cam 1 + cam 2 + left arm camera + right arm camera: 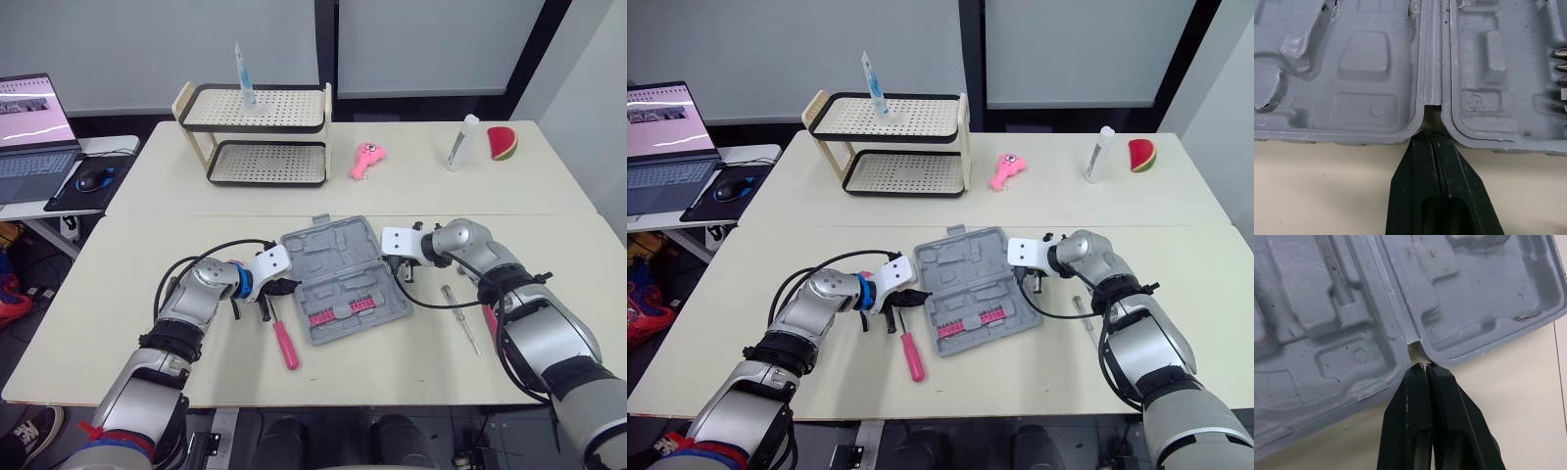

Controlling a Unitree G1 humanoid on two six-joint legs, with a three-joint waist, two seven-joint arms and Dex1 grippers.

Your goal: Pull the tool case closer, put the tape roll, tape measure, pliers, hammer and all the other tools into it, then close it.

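Item: grey moulded-plastic tool case (343,279), lying open and flat on the near cream table (411,392), both halves up, with a row of pink-collared bits (343,306) in the nearer half. Left gripper (1431,134): two black fingers pressed together, nothing between them, tips set at the hinge notch on the case's left end. Right gripper (1424,366): likewise pressed together and empty, tips at the hinge notch on the opposite end. Loose on the table: a pink-handled screwdriver (285,343) just beside the case's left edge, close under the left gripper; a slim metal-shafted screwdriver (458,311) off to the right, apart from the case. Risks, as I judge them: neither claw has any grip on the case, so pulling it closer relies on the tips catching in the notches; a tip may slip out, or uneven force may swing the case round. A sliding case could also shove the pink-handled screwdriver toward the table's front edge.
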